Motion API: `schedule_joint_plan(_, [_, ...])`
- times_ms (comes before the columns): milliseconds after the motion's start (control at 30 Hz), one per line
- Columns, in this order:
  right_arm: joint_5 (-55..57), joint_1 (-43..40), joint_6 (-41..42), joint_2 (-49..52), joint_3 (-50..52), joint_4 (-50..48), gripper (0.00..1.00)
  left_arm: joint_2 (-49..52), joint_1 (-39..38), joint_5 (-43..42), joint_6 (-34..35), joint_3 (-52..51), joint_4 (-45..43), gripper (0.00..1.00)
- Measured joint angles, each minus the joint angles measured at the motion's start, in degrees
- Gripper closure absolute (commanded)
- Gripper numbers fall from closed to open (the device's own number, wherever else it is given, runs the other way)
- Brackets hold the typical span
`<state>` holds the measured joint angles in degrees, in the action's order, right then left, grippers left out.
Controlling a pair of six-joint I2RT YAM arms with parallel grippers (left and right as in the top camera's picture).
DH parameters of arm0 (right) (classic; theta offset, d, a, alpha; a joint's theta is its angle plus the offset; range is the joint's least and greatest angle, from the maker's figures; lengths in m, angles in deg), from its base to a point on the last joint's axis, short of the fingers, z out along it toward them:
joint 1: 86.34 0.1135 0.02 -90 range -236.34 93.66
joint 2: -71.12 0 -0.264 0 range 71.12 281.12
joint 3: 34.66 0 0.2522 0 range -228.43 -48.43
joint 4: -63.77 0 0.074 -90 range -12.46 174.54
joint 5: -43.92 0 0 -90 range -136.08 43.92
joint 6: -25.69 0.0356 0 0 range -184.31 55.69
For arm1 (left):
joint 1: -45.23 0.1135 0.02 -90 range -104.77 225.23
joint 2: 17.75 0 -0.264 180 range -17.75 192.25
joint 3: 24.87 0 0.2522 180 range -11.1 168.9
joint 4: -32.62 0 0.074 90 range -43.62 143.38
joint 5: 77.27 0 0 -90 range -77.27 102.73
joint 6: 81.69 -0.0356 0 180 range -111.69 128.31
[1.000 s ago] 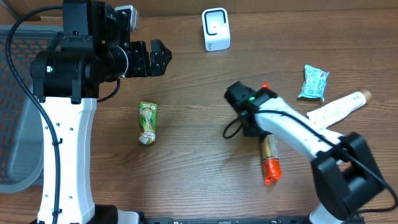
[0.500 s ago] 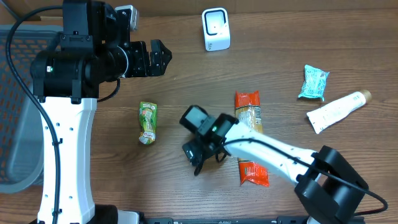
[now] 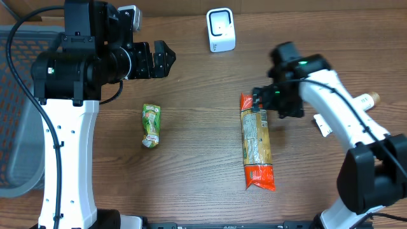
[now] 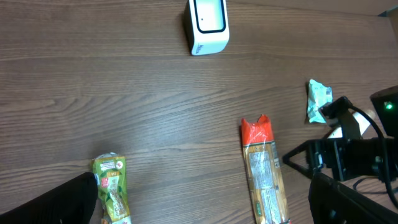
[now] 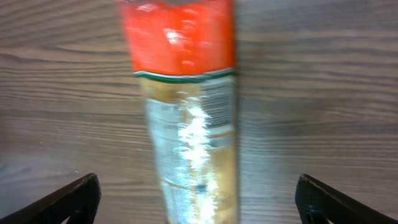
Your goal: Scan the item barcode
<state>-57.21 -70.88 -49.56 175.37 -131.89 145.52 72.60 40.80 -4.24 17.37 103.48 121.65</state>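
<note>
The packet [image 3: 257,141] lies flat on the table [image 3: 197,95], well apart from the scanner [image 3: 220,30], with nothing holding it. The right gripper [image 3: 259,102] hovers spread over the packet's scanner-side end. The left gripper [image 3: 162,58], left of the scanner, is spread and empty. Presenting the barcode looks undone.

- A wide lane of bare table [image 3: 197,146] runs between the green pouch [image 3: 151,125] and the long packet [image 3: 257,143], up to the scanner [image 3: 220,30].
- The right gripper [image 3: 261,102], jaws wide, hangs over the packet's upper red end, barring that end from the right.
- A white tube [image 3: 364,101] and teal packet [image 4: 319,99] crowd the far right.
- The left gripper [image 3: 162,58], spread open, hovers upper left, well apart from the items.
</note>
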Motion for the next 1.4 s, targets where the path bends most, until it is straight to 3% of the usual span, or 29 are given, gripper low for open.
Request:
schedule_joint_plan(200, [-9.33, -8.04, -7.41, -0.02, 11.08, -6.69, 0.01, 0.00, 0.02, -0.02, 0.00, 0.00, 0.00, 0.00])
schedule_joint_plan(467, [-20.37, -9.25, -13.03, -0.48, 25.03, -21.66, 0.19, 0.00, 0.02, -0.02, 0.00, 0.00, 0.00, 0.00])
schedule_joint_plan(700, [-24.81, -8.66, -14.16, -1.53, 30.84, -28.72, 0.80, 0.00, 0.02, 0.00, 0.00, 0.00, -0.02, 0.00])
schedule_joint_plan(800, [-26.71, -8.72, -13.97, -1.55, 31.52, -28.98, 0.96, 0.00, 0.00, -0.02, 0.00, 0.00, 0.02, 0.01])
schedule_joint_plan(900, [-28.55, -8.66, -14.25, -1.55, 31.12, -28.22, 0.96, 0.00, 0.02, 0.00, 0.00, 0.00, -0.02, 0.00])
schedule_joint_plan(1033, [-25.68, -8.57, -14.38, -1.60, 26.60, -19.82, 0.96, 0.00, 0.02, -0.02, 0.00, 0.00, 0.02, 0.00])
schedule_joint_plan(1167, [-10.25, -5.27, -8.41, -2.89, 15.10, -6.88, 0.96, 0.00, 0.02, 0.00, 0.00, 0.00, -0.02, 0.00])
schedule_joint_plan(1300, [7.39, 4.02, -0.26, -4.37, 9.33, -3.98, 0.94, 0.00, 0.02, -0.02, 0.00, 0.00, 0.00, 0.01])
schedule_joint_plan(1367, [13.42, 9.01, 2.78, -4.46, 8.87, -3.85, 0.81, 0.00, 0.02, 0.00, 0.00, 0.00, -0.02, 0.00])
schedule_joint_plan(1400, [16.85, 12.33, 4.52, -4.35, 8.87, -3.80, 0.60, 0.00, 0.00, 0.00, 0.00, 0.00, 0.00, 0.00])
